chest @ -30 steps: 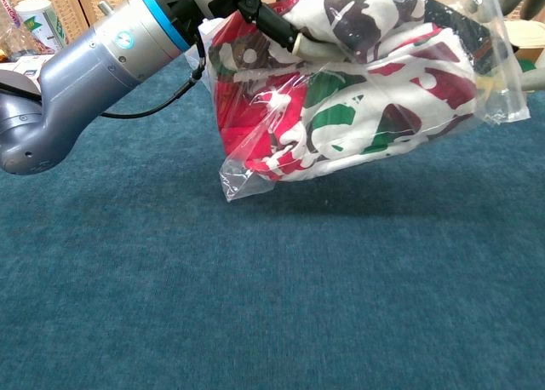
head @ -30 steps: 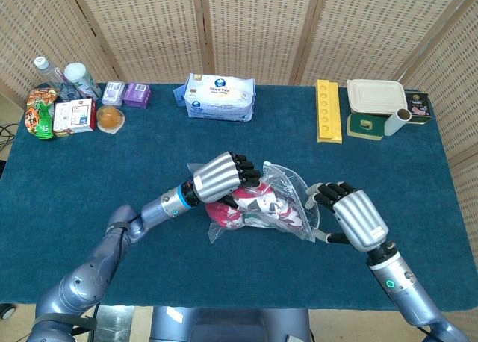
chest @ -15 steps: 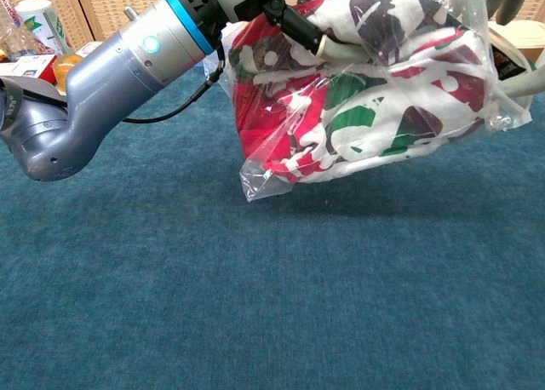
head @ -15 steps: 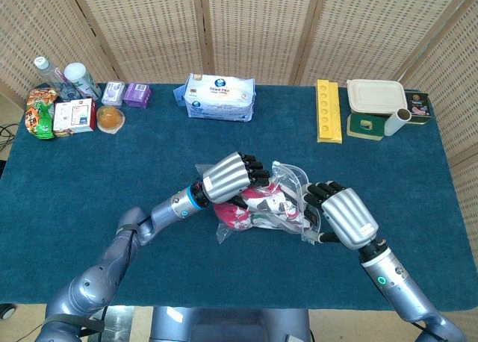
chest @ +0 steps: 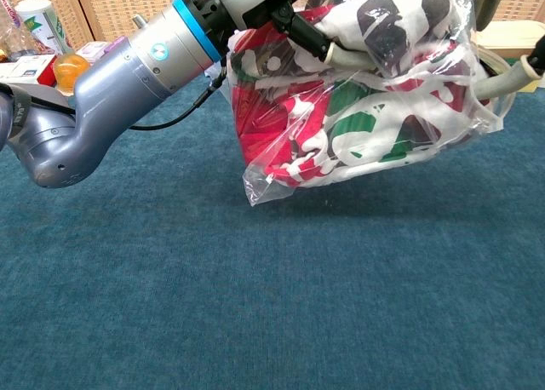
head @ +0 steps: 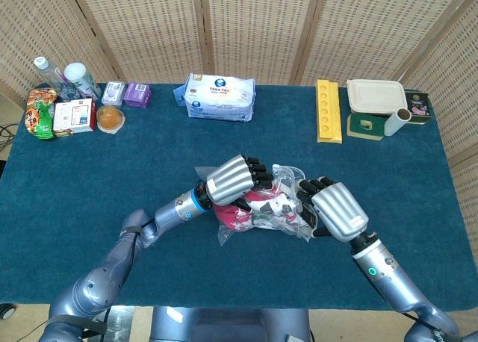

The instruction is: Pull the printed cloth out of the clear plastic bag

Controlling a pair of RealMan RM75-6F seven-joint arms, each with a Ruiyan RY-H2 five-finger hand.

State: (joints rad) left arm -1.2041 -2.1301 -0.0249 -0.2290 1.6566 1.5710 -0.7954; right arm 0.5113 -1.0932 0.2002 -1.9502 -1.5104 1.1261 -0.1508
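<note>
The printed cloth [chest: 341, 126], red, white, green and dark, is bunched inside the clear plastic bag [chest: 266, 182]. Bag and cloth hang just above the blue table, and both show at mid-table in the head view, cloth [head: 258, 207] and bag [head: 224, 234]. My left hand [head: 235, 179] comes over the bundle from the upper left. Its fingers [chest: 302, 37] dig into the top of the cloth; I cannot tell whether plastic lies between them. My right hand [head: 336, 211] grips the bag's right end, with one finger [chest: 502, 77] against the plastic.
A wipes pack [head: 219, 97] lies at the back centre. A yellow tray [head: 327, 110], a lidded box [head: 376, 95] and a roll [head: 396, 122] stand at the back right. Bottles and snack packs [head: 63, 107] crowd the back left corner.
My right hand has moved left and up until it closed on the bag's right end. My left hand and the bundle have shifted slightly right, and the two hands are now closer together.
</note>
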